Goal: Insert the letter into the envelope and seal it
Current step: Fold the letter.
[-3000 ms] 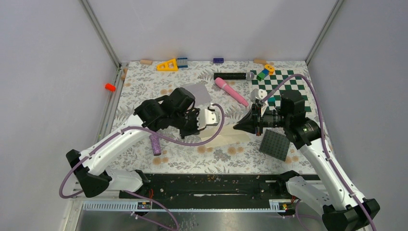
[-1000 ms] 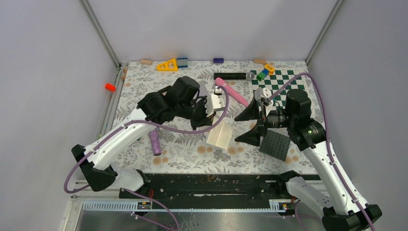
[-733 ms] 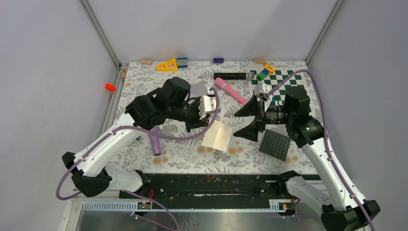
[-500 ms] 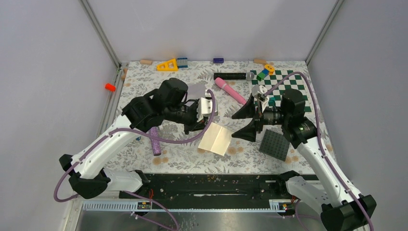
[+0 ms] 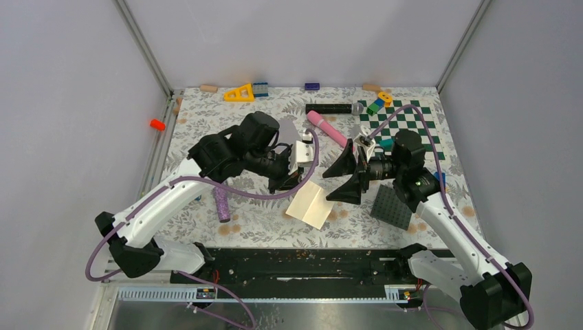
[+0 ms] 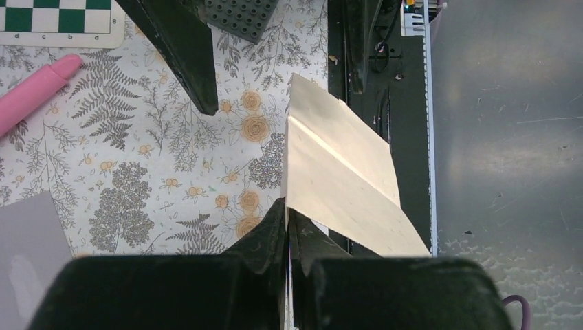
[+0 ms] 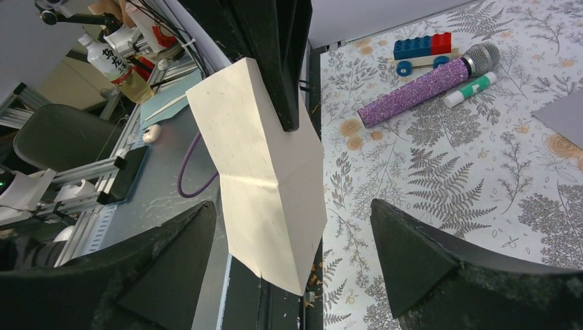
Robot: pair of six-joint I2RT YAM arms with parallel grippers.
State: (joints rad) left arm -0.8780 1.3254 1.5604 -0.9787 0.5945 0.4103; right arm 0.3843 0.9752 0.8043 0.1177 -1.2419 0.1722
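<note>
The letter, a tan sheet folded along a crease, hangs above the table near its front edge. My left gripper is shut on the letter's top edge. In the left wrist view the black fingertips pinch that edge of the letter. My right gripper stands open just right of the sheet. In the right wrist view the letter hangs between its wide-spread fingers, and neither finger presses it. The grey envelope lies flat behind the left wrist, partly hidden; one corner of the envelope shows in the left wrist view.
A pink cylinder and a black microphone lie behind the grippers. The green-and-white checkerboard is at the back right and a dark studded plate at the front right. A purple glitter microphone lies front left. Toy blocks line the back edge.
The right gripper has moved left until its open fingers flank the hanging letter. The left gripper has kept its hold and lifted the letter higher.
</note>
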